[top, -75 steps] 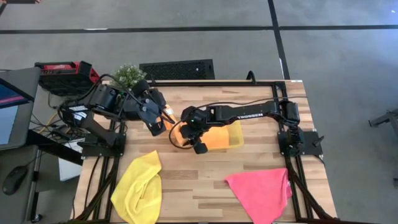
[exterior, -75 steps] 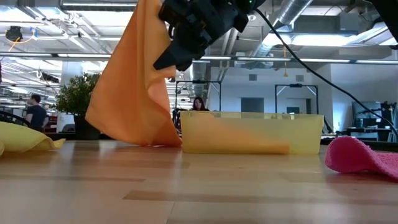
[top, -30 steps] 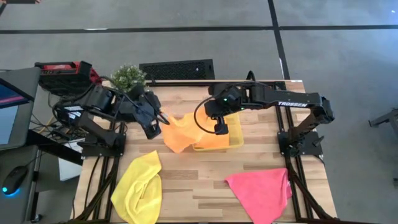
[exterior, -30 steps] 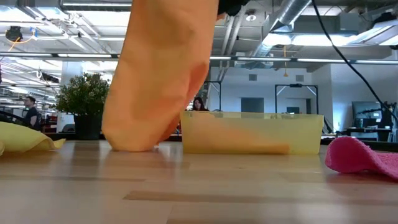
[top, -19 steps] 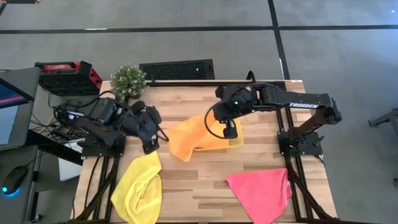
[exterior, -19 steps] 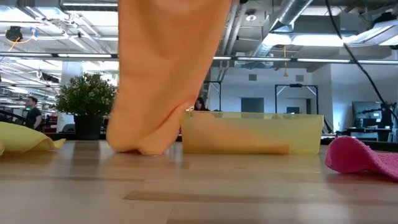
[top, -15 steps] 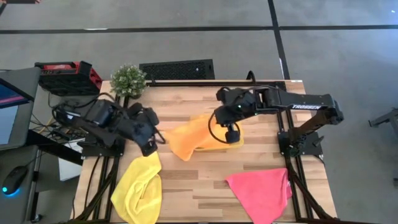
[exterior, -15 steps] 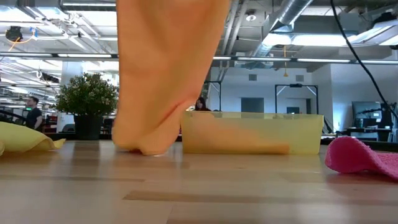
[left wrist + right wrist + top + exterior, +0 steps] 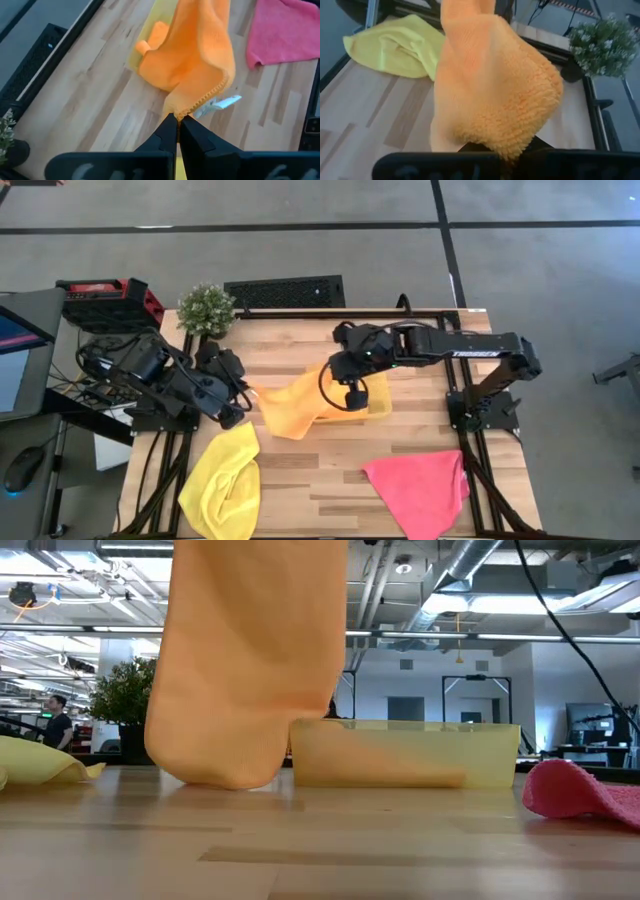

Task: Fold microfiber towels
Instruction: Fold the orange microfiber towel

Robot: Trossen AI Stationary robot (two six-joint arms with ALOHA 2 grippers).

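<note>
Nearest the table's front edge lay two cloths I was not touching: the bright yellow microfiber towel (image 9: 222, 477), bunched at the front left, and the hot pink microfiber towel (image 9: 420, 485), spread in a rough triangle at the front right, the two well apart with bare wooden table (image 9: 310, 480) between them.

Behind that open strip hung the soft orange microfiber towel (image 9: 295, 402) I held from both ends. My left gripper (image 9: 177, 131) was clenched on its hemmed corner, fingers pressed together with the stitched edge and a small white tag just past the tips. My right gripper (image 9: 352, 392) was clamped on the opposite end, the fuzzy cloth bulging over it in the right wrist view. The towel's long axis ran left to right between my two grippers, sagging so its lower fold rested on the table just left of the rigid translucent yellow rectangular tray (image 9: 480, 755).

That tray stood in the way on the right side, with a second orange cloth (image 9: 154, 36) lying inside it.

Farther back, a small green potted plant (image 9: 205, 307) stood at the rear left corner
</note>
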